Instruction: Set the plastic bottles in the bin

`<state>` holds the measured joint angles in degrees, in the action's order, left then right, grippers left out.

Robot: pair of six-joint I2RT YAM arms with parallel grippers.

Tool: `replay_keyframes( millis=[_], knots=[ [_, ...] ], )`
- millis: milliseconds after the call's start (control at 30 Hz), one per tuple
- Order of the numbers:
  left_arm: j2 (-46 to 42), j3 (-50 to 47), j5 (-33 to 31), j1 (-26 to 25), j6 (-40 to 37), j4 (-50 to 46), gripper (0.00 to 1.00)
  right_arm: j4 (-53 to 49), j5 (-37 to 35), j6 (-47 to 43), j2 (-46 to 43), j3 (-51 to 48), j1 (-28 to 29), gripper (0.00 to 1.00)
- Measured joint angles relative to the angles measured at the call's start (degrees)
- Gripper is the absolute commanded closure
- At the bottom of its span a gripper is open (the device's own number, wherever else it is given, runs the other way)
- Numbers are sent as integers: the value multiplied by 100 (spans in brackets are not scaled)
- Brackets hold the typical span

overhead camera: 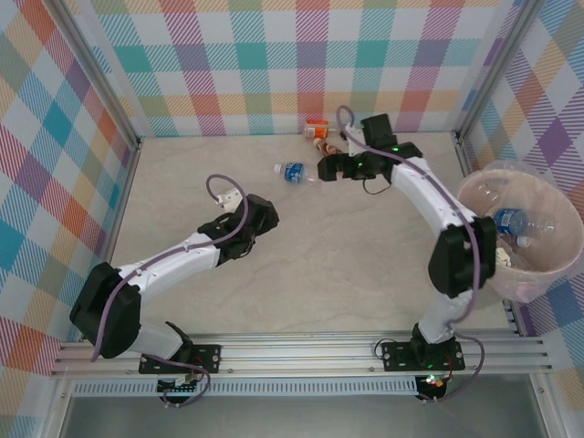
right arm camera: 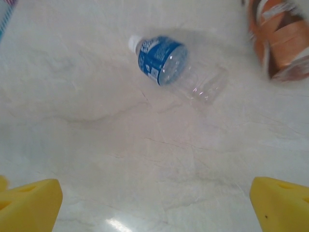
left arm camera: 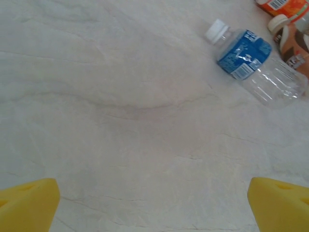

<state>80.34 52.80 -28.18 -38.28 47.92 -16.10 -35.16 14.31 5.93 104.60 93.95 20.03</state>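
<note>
A lab robot test cell: plaid-printed walls (overhead camera: 274, 64), aluminium frame rails (overhead camera: 301, 356), a marble-look table (overhead camera: 347, 255).

Bright, even light, soft shadows; right wrist view blurred.

A pale, marble-veined surface (overhead camera: 301, 265) sits boxed in by 3 plaid walls (overhead camera: 274, 64) in pastel pink, teal, orange & purple. Aluminium posts (overhead camera: 98, 78) mark the far corners; a slotted aluminium rail (overhead camera: 301, 351) spans the near edge.
</note>
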Motion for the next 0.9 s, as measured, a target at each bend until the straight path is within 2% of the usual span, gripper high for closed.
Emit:
replay_keyframes(
  millis=[367, 567, 667, 867, 900],
  knots=[
    [-345, -319, -310, 319, 546, -619, 0, 98, -295, -1751, 2542, 2201, 420, 0],
    [-468, -457, -409, 463, 636, -651, 0, -470, -802, -2750, 3897, 4015, 568, 0],
    [-468, -476, -431, 529, 651, -662, 0, -684, -1010, -3010, 4350, 4540, 673, 0],
    [-466, -476, -446, 590, 651, -673, 0, -1108, -1178, -3287, 4765, 4944, 859, 12],
    [-466, -476, -446, 592, 651, -671, 0, -1156, -1182, -3311, 4791, 4972, 881, 27]
  ],
)
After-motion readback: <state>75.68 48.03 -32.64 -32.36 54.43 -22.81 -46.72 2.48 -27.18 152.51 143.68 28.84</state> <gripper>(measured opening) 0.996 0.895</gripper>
